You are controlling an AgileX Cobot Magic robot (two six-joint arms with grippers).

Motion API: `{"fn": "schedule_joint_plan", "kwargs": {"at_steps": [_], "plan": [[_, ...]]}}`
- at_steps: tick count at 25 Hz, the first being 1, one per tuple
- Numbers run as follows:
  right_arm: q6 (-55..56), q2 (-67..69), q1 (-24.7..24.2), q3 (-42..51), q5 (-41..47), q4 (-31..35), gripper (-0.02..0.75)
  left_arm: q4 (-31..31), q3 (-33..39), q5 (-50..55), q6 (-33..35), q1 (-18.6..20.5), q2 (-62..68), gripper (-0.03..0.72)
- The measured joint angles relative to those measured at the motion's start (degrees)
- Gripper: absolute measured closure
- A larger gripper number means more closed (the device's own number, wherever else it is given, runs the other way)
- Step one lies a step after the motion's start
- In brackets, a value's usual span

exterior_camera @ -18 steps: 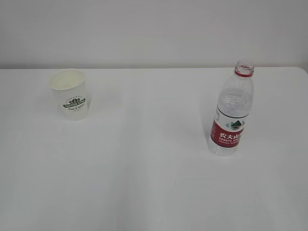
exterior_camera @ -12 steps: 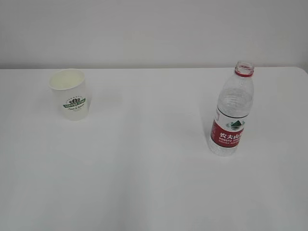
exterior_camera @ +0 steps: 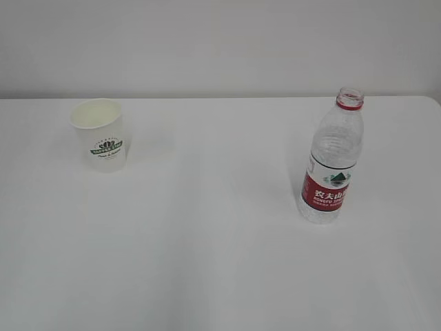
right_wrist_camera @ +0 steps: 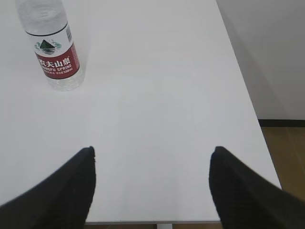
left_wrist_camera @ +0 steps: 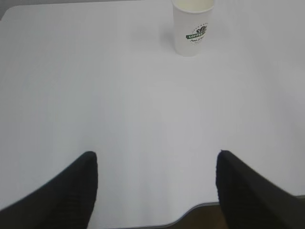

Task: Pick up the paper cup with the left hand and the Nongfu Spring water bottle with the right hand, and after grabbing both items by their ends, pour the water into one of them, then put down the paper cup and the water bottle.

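Small white paper cup (exterior_camera: 100, 134) w/ green logo is light; uncapped clear ribbed water bottle (exterior_camera: 333, 158) is tall: off-centre approach could topple either. Left hand (left_wrist_camera: 155, 191) & right hand (right_wrist_camera: 151, 188) gape empty.

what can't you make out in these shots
- Cup: rim cut off by the top edge in the left wrist view; small print too tiny in the exterior view.
- Bottle: neck cut off by the top edge in the right wrist view.
- Water level: unclear through the bottle's clear plastic.
- Both grippers: outside the exterior view.
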Motion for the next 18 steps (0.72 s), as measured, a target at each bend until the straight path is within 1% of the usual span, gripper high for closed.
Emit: {"fn": "schedule_joint_plan", "kwargs": {"at_steps": [18], "plan": [[0.00,0.00,0.00,0.00,0.00,0.00,0.175,0.00,0.00,0.00,0.00,0.00,0.00,0.133]]}}
